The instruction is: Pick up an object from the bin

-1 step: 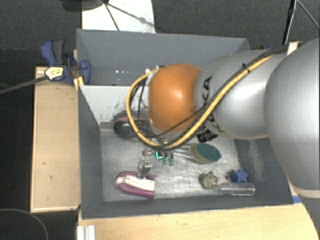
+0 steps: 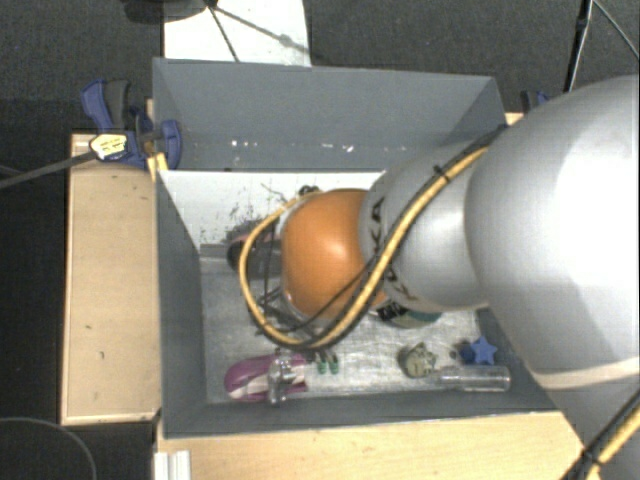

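Purple thing [image 2: 245, 376] is lying on the bin [image 2: 185, 298] floor, front-left, close to the front wall; a small metal piece is sitting at its right end, kind unclear. It is lying just below the arm's wrist.

Tool state: cannot tell. The orange cover [image 2: 320, 253] is hiding it from above, and nothing is showing as gripped.

Two small green bits [image 2: 325, 365] are lying just right of the purple thing. Further right along the front wall: a grey lump [image 2: 415, 360], a clear tube [image 2: 480, 376], a blue star [image 2: 483, 350], all near one another.

A teal and white thing [image 2: 405, 316] is peeking out from under the arm [image 2: 540, 218], mostly covered. A dark thing [image 2: 238, 253] is sitting left of the cover, shape hard to make out.

A yellow cable [image 2: 400, 233] is looping round the cover. Black lettering on the arm is not reading clearly.
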You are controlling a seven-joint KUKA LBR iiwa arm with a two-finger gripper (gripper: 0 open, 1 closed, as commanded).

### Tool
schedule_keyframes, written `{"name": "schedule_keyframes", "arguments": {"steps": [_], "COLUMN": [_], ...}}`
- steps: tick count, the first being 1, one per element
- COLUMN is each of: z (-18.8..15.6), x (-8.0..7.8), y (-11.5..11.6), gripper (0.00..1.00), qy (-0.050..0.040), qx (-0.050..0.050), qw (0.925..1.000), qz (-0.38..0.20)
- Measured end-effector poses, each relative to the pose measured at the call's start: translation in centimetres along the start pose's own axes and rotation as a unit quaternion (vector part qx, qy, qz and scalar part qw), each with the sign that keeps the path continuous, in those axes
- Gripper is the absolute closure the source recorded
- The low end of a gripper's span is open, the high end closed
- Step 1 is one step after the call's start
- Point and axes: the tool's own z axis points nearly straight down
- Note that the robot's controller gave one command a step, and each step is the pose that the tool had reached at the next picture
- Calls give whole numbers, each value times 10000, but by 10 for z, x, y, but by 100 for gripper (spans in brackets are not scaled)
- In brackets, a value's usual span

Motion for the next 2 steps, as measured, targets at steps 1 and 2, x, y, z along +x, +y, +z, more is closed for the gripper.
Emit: {"name": "schedule_keyframes", "arguments": {"steps": [1, 2], "z": [-7, 6], "x": [-3, -7], "y": [8, 23], "gripper": [0, 0], "qy": [-66, -40], "qx": [-3, 22], "qw": [9965, 9778], "qz": [-833, -2095]}}
